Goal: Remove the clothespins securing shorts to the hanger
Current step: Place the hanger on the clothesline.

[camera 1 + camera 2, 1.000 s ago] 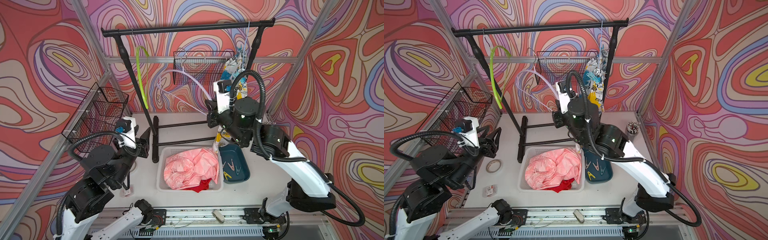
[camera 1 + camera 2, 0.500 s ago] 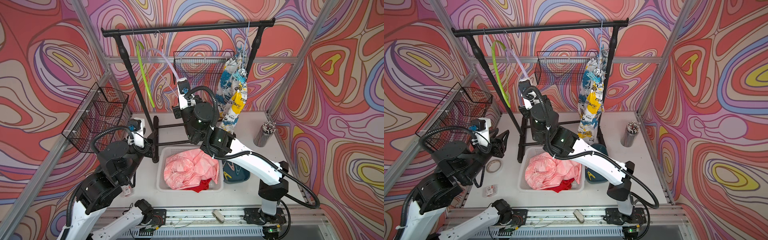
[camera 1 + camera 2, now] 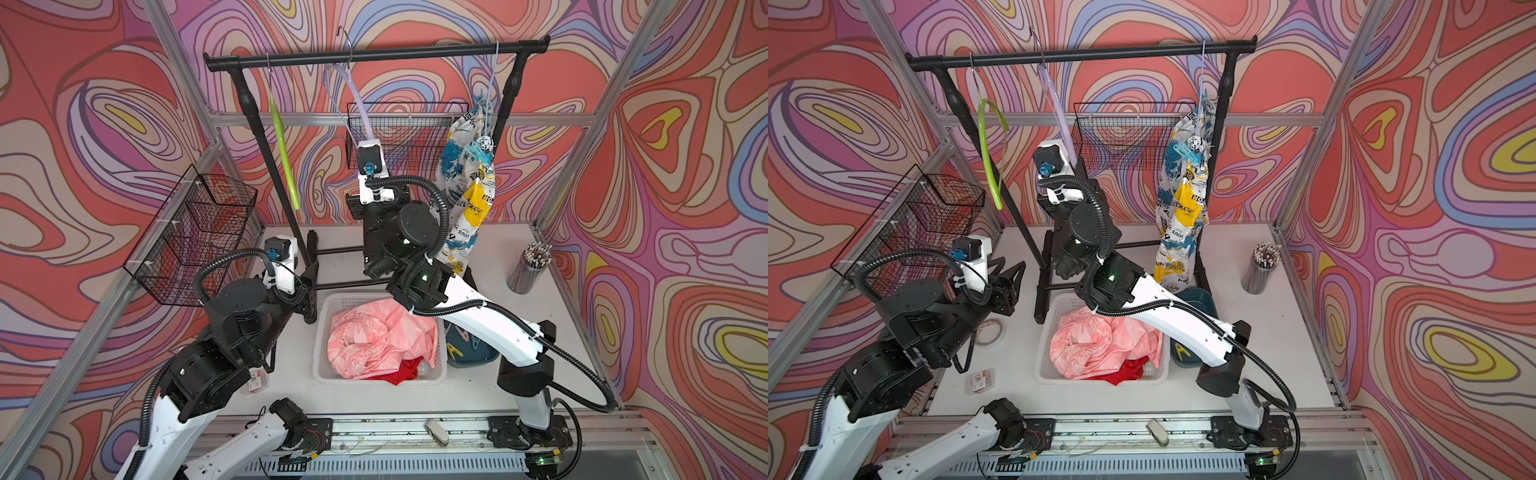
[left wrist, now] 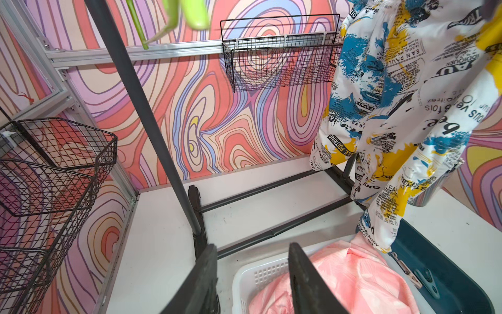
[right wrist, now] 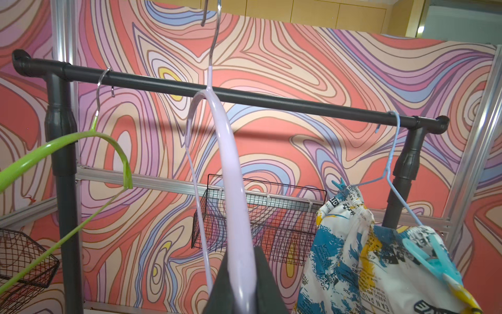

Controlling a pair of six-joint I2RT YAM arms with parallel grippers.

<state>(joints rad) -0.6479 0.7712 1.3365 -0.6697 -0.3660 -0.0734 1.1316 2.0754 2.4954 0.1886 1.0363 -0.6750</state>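
Right gripper [image 5: 240,274] clamps bare hanger [image 5: 231,190], hook above rail [image 5: 298,102], probably to rehang it; left gripper [image 4: 252,246] parted, empty, waiting; shorts [image 5: 347,258] beside right gripper, peg [image 5: 423,258] attached.

Both top views: high over the near edge, looking down toward the far wall, wide. They show nearly the same whole scene: rail [image 3: 415,50], white basket [image 3: 322,332], both my arms. Left wrist camera: well above the table [image 4: 163,231], facing far past my left gripper [image 4: 252,246]. It shares the basket and printed shorts [image 4: 380,108] with the top views. Right wrist camera: close up, tilted upward along the lilac hanger [image 5: 231,176] to the rail.
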